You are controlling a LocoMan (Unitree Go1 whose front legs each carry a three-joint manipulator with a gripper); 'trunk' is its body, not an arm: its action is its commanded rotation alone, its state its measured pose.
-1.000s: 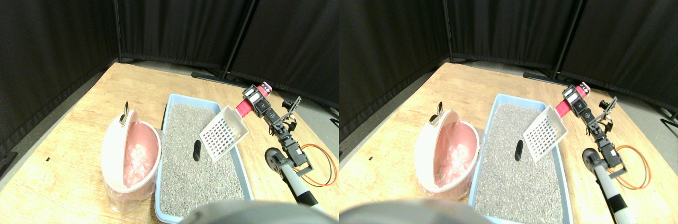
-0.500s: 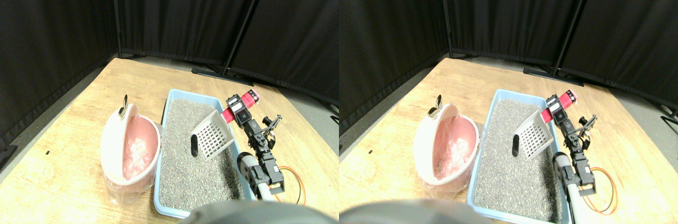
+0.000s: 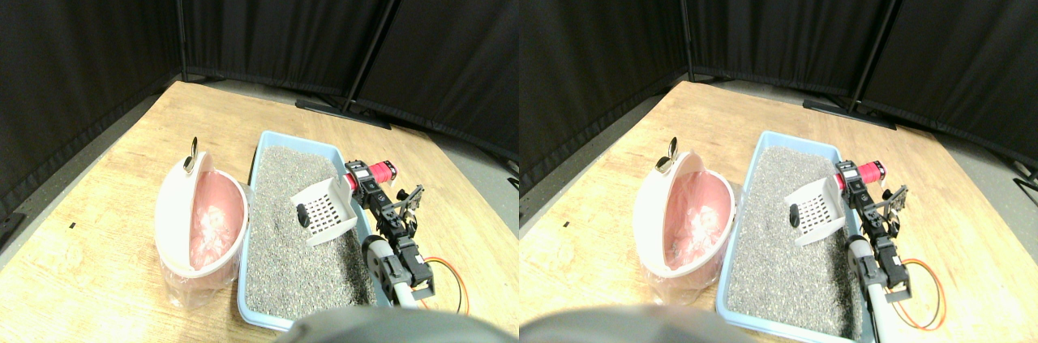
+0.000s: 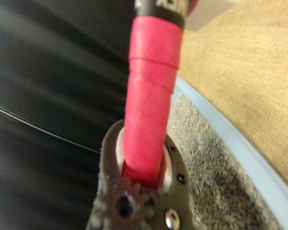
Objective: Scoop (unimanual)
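A light-blue litter tray (image 3: 261, 166) full of grey litter (image 3: 284, 262) lies on the wooden floor. A small dark lump (image 3: 302, 215) rests on the litter near the middle. The white slotted scoop (image 3: 328, 210) lies low on the litter, its front edge touching the lump. My right gripper (image 3: 358, 183) is shut on the scoop's red-wrapped handle (image 3: 378, 171). In the wrist view the red handle (image 4: 150, 115) sits clamped between the jaws of the gripper (image 4: 143, 178), over litter (image 4: 216, 172) and the tray rim (image 4: 230, 140).
A white-and-pink bin (image 3: 201, 225) lined with a clear bag stands against the tray's left side, its lid tipped open. An orange cable (image 3: 448, 276) loops on the floor right of the arm. Black curtains and a pole base (image 3: 340, 113) close off the back.
The scoop has come down from a raised, steep tilt to nearly flat on the litter and moved left up to the dark lump. The arm followed it down.
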